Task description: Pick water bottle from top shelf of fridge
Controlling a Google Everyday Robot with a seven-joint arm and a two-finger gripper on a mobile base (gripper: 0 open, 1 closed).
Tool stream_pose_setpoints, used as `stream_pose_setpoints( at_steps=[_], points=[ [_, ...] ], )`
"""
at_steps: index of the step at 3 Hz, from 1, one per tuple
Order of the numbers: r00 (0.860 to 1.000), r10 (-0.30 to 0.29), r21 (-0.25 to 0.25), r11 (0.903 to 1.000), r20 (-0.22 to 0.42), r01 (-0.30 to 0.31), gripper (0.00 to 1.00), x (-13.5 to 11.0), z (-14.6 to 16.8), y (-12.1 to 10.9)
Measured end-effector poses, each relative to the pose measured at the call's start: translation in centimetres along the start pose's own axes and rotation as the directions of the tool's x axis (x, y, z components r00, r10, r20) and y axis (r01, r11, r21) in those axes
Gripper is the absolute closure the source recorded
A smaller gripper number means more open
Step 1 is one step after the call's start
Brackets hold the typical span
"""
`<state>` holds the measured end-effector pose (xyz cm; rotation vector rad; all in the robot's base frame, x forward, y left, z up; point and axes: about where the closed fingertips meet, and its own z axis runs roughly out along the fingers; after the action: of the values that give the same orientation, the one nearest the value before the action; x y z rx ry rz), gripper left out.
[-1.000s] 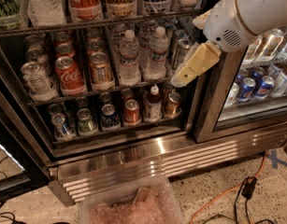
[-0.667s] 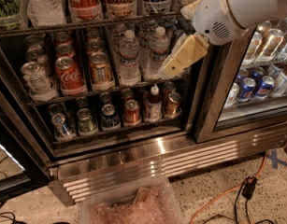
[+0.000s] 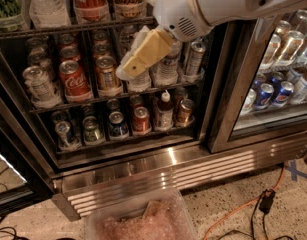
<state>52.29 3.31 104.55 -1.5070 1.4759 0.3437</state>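
Observation:
The fridge (image 3: 143, 166) stands open in front of me, with a steel frame and a dark interior. Its top shelf (image 3: 53, 30) is a wire rack running along the upper edge of the camera view. On it, second from the left, stands the water bottle (image 3: 45, 4), clear and ribbed, with its top cut off by the view. A red Coca-Cola bottle (image 3: 90, 1) stands to its right. My gripper (image 3: 128, 70), yellowish on a white arm, hangs below that rack in front of the middle shelf's small bottles. It is lower than the water bottle and to its right, and holds nothing that I can see.
Cans fill the middle rack, among them a Coca-Cola can (image 3: 73, 80), and more cans line the lower rack (image 3: 118, 126). The right glass door (image 3: 273, 84) is closed over blue cans. A plastic bin (image 3: 143, 219) and an orange cable (image 3: 243, 209) lie on the floor.
The arm has swung left and upward. The gripper has moved from the fridge's right post to in front of the middle-shelf bottles.

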Motion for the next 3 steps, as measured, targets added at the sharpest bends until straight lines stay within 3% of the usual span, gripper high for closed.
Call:
stream_pose_setpoints(
  at_steps=[1, 2, 3],
  points=[
    [0.990, -0.057, -0.094, 0.9932, 0.130, 0.069, 0.00, -5.15, 3.34, 3.17],
    [0.990, -0.057, -0.094, 0.9932, 0.130, 0.069, 0.00, -5.15, 3.34, 3.17],
    [0.987, -0.019, -0.036, 0.9990, 0.163, 0.025, 0.00, -4.76, 3.80, 2.47]
  ],
)
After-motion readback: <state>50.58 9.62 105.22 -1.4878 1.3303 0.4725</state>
